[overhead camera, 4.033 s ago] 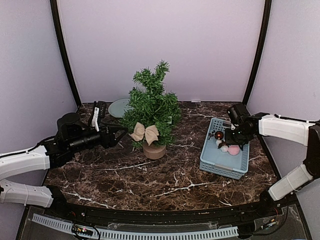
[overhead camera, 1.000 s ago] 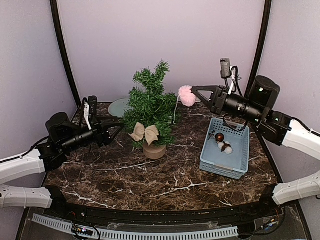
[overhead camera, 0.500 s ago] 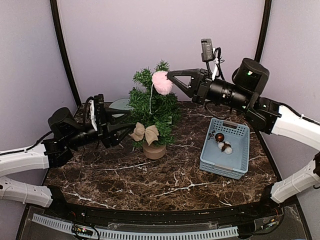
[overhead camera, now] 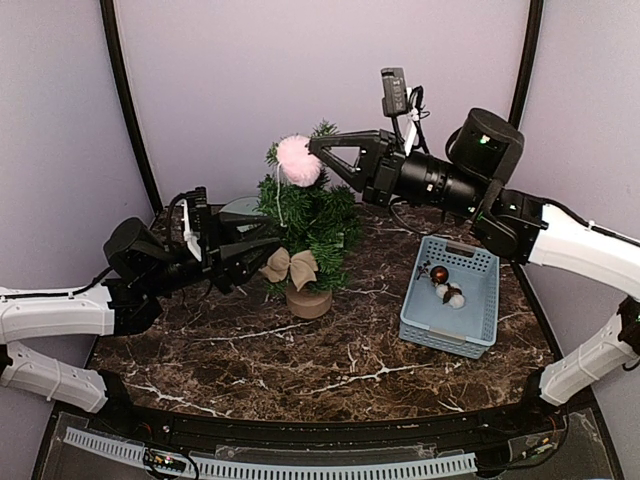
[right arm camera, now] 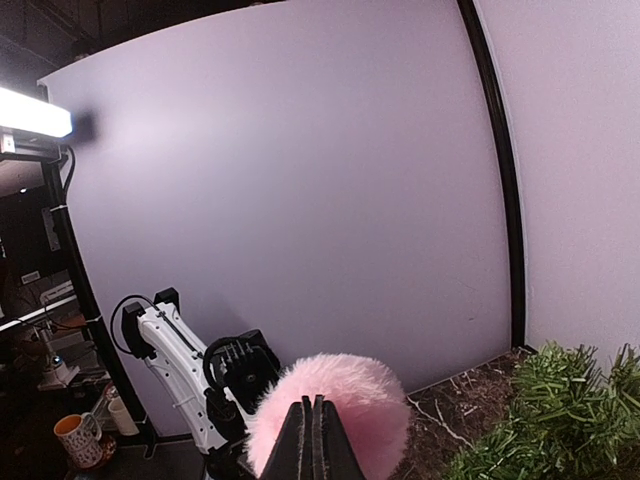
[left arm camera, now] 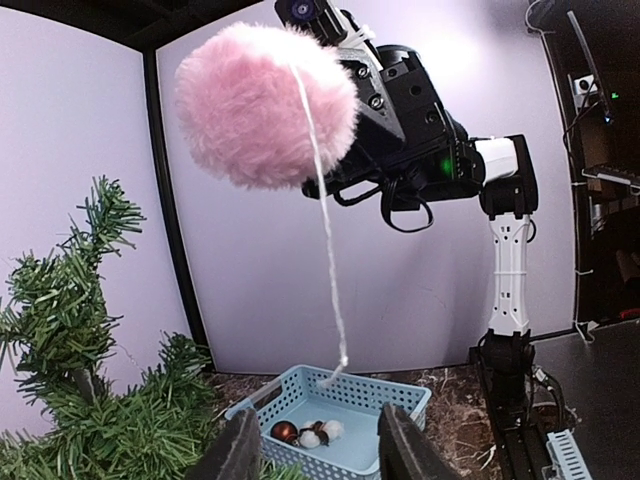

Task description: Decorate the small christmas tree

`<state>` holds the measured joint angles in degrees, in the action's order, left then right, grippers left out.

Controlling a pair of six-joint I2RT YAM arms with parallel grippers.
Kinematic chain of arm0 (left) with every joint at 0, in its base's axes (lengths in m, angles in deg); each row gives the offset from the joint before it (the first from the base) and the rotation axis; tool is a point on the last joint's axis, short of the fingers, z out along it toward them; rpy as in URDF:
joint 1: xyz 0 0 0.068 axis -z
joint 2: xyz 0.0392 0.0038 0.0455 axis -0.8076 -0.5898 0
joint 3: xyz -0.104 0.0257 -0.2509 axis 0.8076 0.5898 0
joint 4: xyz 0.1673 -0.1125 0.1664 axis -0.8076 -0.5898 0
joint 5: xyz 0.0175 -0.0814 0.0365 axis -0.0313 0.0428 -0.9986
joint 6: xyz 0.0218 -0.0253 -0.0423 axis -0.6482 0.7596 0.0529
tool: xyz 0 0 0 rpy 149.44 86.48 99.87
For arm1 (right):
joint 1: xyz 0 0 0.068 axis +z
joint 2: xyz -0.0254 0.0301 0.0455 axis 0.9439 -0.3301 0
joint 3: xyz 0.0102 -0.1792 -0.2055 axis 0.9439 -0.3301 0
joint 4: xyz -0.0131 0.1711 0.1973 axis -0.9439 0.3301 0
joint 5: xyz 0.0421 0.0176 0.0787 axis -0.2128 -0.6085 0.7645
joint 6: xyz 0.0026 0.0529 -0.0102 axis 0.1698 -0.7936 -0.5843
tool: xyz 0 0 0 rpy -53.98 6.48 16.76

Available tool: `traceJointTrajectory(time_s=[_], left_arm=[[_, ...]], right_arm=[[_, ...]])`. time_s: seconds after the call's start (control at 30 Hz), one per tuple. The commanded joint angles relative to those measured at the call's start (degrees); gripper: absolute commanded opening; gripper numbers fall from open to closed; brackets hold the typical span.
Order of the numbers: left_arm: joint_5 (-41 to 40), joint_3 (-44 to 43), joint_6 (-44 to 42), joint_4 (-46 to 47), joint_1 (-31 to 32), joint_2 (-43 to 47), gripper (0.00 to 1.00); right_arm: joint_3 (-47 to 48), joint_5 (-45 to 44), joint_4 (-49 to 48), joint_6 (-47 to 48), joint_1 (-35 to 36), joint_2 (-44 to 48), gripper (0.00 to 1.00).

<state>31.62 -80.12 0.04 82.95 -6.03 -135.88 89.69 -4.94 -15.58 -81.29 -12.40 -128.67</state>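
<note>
Right fingers [right arm camera: 298,450] pinched together on the raised arm [overhead camera: 560,235]; left fingers [left arm camera: 238,452] parted.

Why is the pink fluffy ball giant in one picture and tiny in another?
Left wrist view: the pink pompom hangs close to the camera, so it looks big. Top external view: far camera, so it looks small. Right wrist view: a light glares upper left.

The small christmas tree [overhead camera: 310,215] stands mid-worktop [overhead camera: 250,345]. The basket [overhead camera: 437,338] sits at its 3 o'clock, baubles [overhead camera: 445,285] inside. The pom-pom [overhead camera: 297,160] hangs at the treetop's 9 o'clock.
</note>
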Motion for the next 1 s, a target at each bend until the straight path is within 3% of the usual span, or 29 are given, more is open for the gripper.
traceJointTrajectory(time_s=[0.0, 0.23, 0.47, 0.77, 0.97], left_arm=[[2.0, -1.4, 1.2, 6.8, 0.6, -0.4, 0.39], [1.7, -1.4, 1.3, 8.2, 0.9, -0.6, 0.28], [0.6, -0.7, 3.4, 8.1, 1.0, 0.4, 0.01], [-13.7, -1.5, 3.4, -4.8, 0.9, 6.7, 0.00], [-21.0, -9.5, -0.9, -15.9, 0.9, 4.8, 0.00]], right_arm=[[2.5, 0.6, -3.0, 0.5, 0.9, -0.9, 0.00], [3.0, 0.3, -3.0, 0.2, 1.1, -1.8, 0.00], [2.7, -2.3, -2.6, 0.9, 1.2, -1.9, 0.00], [-0.6, -15.1, 0.3, 2.9, 1.2, -0.9, 0.00], [-2.0, -21.5, -0.6, 4.5, 1.1, 0.6, 0.00]])
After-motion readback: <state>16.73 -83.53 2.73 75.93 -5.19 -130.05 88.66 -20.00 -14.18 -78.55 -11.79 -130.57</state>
